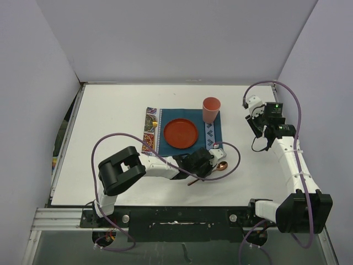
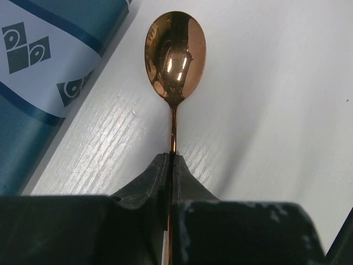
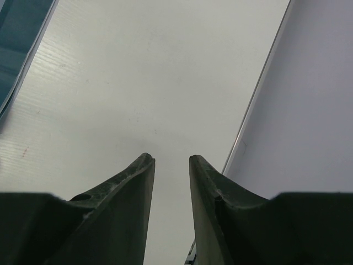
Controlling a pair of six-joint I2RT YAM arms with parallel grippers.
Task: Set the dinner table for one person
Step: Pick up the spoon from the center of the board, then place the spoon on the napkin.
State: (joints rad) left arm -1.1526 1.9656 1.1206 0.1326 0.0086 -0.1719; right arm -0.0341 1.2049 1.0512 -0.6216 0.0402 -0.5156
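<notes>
Top view: white tabletop (image 1: 110, 110) took up most of the frame, with a teal placemat (image 1: 165, 116) lying flat about its centre. Red-orange plate (image 1: 181, 133) sat in the middle of the placemat, and a salmon-pink cup (image 1: 211, 109) stood upright at the mat's 1 o'clock corner. Those three looked placed. Left fingers (image 1: 208, 164) were pressed together, pinching the handle of a copper spoon (image 1: 221, 165) at about 4 o'clock from the plate, just off the mat's patterned right end. Judged roughly two-thirds done: the spoon had yet to be lifted and set on the mat, and no fork, knife or napkin showed anywhere, so those may be left or not part of this set. Right fingers (image 3: 132, 187) were spread with nothing between them, out at 3 o'clock from the cup and well apart from it. The left wrist view gave what the top view could not: the fingers (image 2: 160, 176) clamped on the thin stem just below the spoon (image 2: 175, 55) bowl, the bowl pointing to 12 o'clock over bare tabletop (image 2: 276, 110), and the mat's edge (image 2: 33, 66) close by at 10 o'clock. Could not tell whether the bowl touched the surface. The right wrist view showed bare tabletop (image 3: 138, 83), a sliver of mat at 10 o'clock and the side wall.
</notes>
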